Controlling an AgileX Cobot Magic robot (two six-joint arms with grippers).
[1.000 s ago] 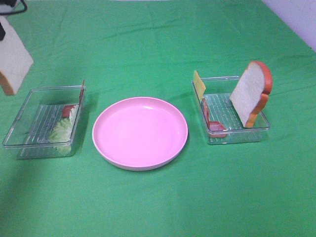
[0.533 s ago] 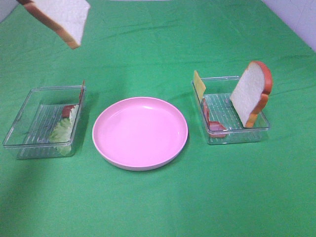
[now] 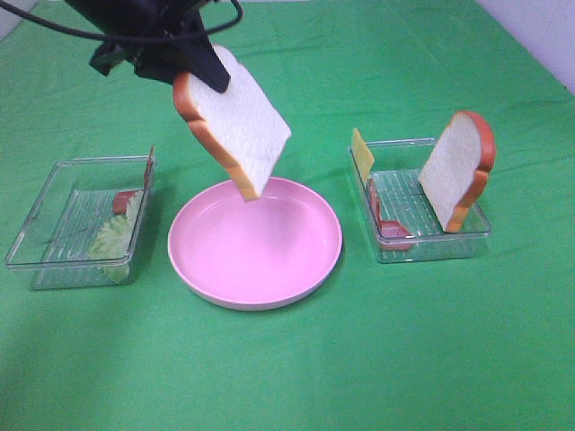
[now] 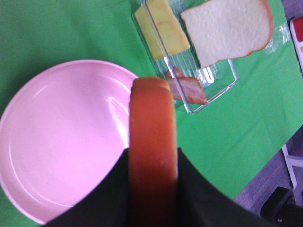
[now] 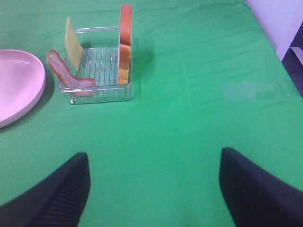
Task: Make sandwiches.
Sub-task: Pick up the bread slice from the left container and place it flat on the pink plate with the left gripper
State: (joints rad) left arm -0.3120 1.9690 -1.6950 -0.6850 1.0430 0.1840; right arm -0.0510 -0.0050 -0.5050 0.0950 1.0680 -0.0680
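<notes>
Holding bread slice [image 3: 235, 126] by its crust in left hand [image 4: 152, 165], closed onto it, pink plate [image 3: 269, 269] just below. Judged light, soft, dry: pinch across crust. Noting right hand [image 5: 152, 158] wide open, empty.

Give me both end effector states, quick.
Left end effector: closed on a bread slice.
Right end effector: open, empty.

Shows a plain bright green bench [image 3: 431, 359] and a flat pale pink plate [image 3: 260, 247]. Pairs white crumb with orange-brown crust on the held bread slice [image 3: 235, 124] and the standing bread slice [image 3: 454, 171]. Adds yellow cheese [image 3: 362, 153], streaked reddish bacon [image 3: 393, 231], pale green lettuce [image 3: 112, 238], clear ribbed trays [image 3: 431, 244] and a black left gripper [image 3: 202, 72].
</notes>
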